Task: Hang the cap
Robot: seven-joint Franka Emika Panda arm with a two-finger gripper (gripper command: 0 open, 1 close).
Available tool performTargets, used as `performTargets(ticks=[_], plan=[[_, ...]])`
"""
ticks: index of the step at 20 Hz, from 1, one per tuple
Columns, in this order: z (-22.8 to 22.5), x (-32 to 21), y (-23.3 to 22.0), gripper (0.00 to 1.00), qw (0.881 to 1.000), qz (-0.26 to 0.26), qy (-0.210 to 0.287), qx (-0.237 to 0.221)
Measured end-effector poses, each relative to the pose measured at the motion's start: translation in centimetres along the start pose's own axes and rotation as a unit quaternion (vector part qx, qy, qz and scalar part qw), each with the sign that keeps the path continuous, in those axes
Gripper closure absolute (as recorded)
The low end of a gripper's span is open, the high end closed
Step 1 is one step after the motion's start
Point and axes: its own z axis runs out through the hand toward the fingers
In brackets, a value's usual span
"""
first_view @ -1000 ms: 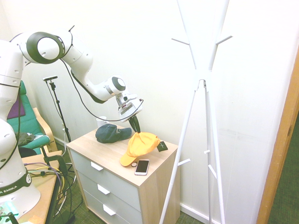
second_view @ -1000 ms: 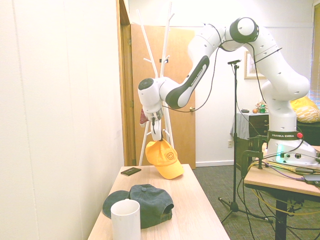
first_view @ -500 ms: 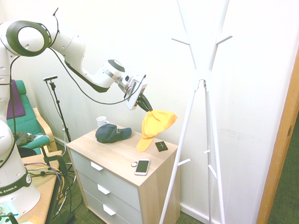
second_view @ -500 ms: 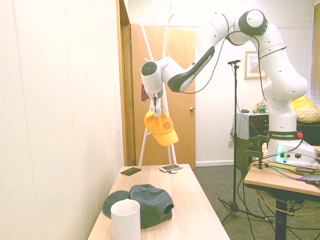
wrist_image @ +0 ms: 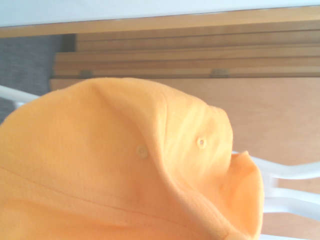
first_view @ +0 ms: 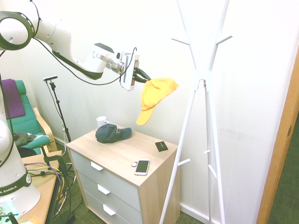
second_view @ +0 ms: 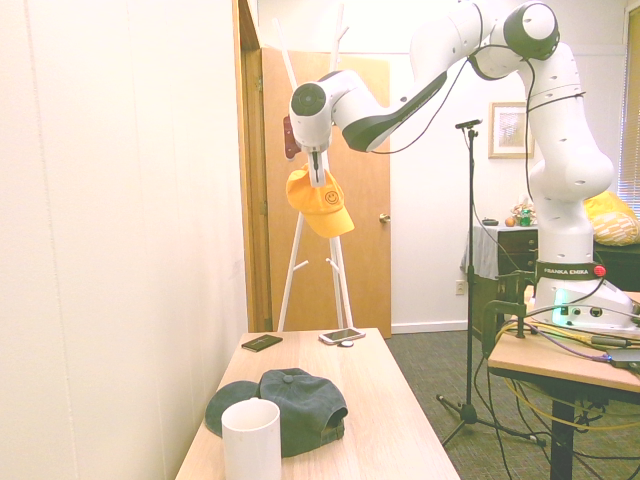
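I have one gripper (first_view: pixel 140 74), and it is clamped tight on the yellow cap (first_view: pixel 155 95), which hangs in the air from my fingers, well above the dresser (first_view: pixel 117 156) and just left of the white coat stand (first_view: pixel 201 74) in the first exterior view. The brim droops downward. In the second exterior view the cap (second_view: pixel 318 200) shows a small smiley face on its front.

Counting things: two caps, the yellow one I hold and one dark cap (first_view: pixel 112 133) lying on the dresser top; one white mug (second_view: pixel 251 440) beside the dark cap; one phone (first_view: pixel 142 166) near the front edge, with a small round object touching its left side; one small black card-like item (first_view: pixel 161 146) toward the far right of the top. The dresser has three drawers.

The only print I can read is "FRANKA EMIKA" on my base.

My fingertips are buried in the cap's fabric. The wrist view is about half filled by orange cloth (wrist_image: pixel 125 185), with white stand prongs (wrist_image: pixel 285 172) and a wooden door behind. The coat stand's top is cut off.
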Motion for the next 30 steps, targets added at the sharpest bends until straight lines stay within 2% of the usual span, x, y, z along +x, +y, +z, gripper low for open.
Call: performTargets(ticks=[8,20,24,30], plan=[[-0.8,6.1,9.5,1.00,0.999,0.040,0.019,-0.027],[-0.3,10.7,21.7,1.00,0.993,0.103,0.023,-0.046],[0.2,11.4,22.7,1.00,0.993,0.111,0.024,-0.034],[4.0,10.2,20.5,1.00,0.995,0.102,0.007,-0.013]])
